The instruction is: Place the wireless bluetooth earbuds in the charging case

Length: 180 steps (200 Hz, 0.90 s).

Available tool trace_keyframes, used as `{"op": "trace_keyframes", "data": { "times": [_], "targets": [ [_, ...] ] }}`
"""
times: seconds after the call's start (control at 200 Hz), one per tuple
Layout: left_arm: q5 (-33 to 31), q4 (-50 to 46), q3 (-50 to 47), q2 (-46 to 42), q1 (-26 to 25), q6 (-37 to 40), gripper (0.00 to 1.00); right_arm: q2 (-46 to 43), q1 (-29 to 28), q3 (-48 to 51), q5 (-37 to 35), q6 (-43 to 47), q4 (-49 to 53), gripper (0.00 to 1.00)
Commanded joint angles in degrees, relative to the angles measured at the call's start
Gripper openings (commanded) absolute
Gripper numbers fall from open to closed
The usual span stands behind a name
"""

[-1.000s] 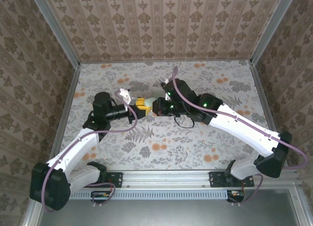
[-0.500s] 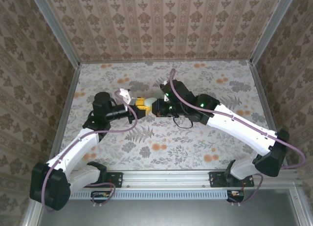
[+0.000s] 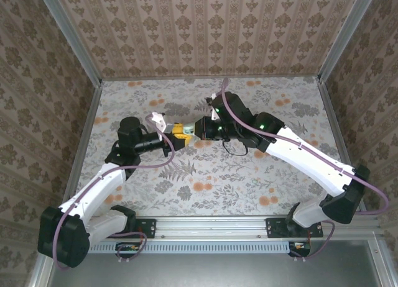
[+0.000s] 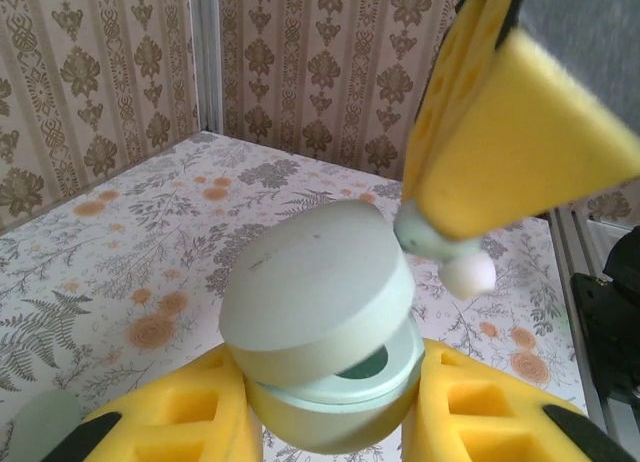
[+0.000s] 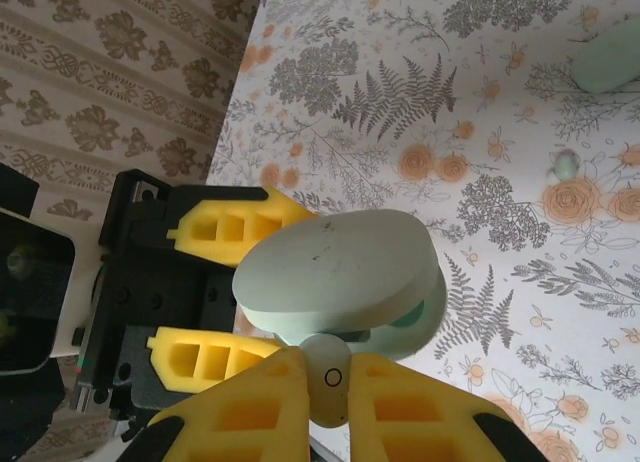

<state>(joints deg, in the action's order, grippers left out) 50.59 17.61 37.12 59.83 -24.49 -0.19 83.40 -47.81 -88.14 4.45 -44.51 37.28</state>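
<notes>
My left gripper [image 4: 330,414] is shut on the pale mint charging case [image 4: 320,312], held above the table with its lid part-way open, a dark well showing inside. My right gripper [image 5: 335,382] is shut on a mint earbud [image 5: 330,387], which sits right against the case [image 5: 340,272] under the lid's edge. From the left wrist, the earbud [image 4: 447,250] hangs white tip down from the right fingers [image 4: 500,132], just above and right of the case rim. From above, both grippers [image 3: 179,133] [image 3: 200,128] meet at mid-table.
A rounded mint object [image 5: 605,67] lies on the floral tablecloth at the frame's edge, with a small pale-green piece [image 5: 566,164] near it. A blurred mint shape [image 4: 45,422] shows low left. Patterned walls enclose the table on three sides.
The right wrist has shifted a little toward the back wall and turned, keeping the earbud at the case. The left arm and the case have stayed put.
</notes>
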Motion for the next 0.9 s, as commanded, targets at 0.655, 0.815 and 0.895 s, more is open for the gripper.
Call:
{"op": "trace_keyframes", "data": {
  "times": [0.655,0.815,0.895],
  "targets": [
    [1.71,1.23,1.02,-1.03,-1.08,-0.25,0.05,4.93,-0.1,-3.01,1.23,1.1,-0.76,0.12],
    [1.72,1.14,0.98,-0.95,-1.05,-0.2,0.05,5.22,-0.67,-3.59,0.84,1.27,-0.26,0.12],
    [1.62,1.21,0.86,-0.95,-1.06,-0.17,0.05,5.78,-1.05,-4.21,0.54,1.7,0.39,0.12]
  ]
}}
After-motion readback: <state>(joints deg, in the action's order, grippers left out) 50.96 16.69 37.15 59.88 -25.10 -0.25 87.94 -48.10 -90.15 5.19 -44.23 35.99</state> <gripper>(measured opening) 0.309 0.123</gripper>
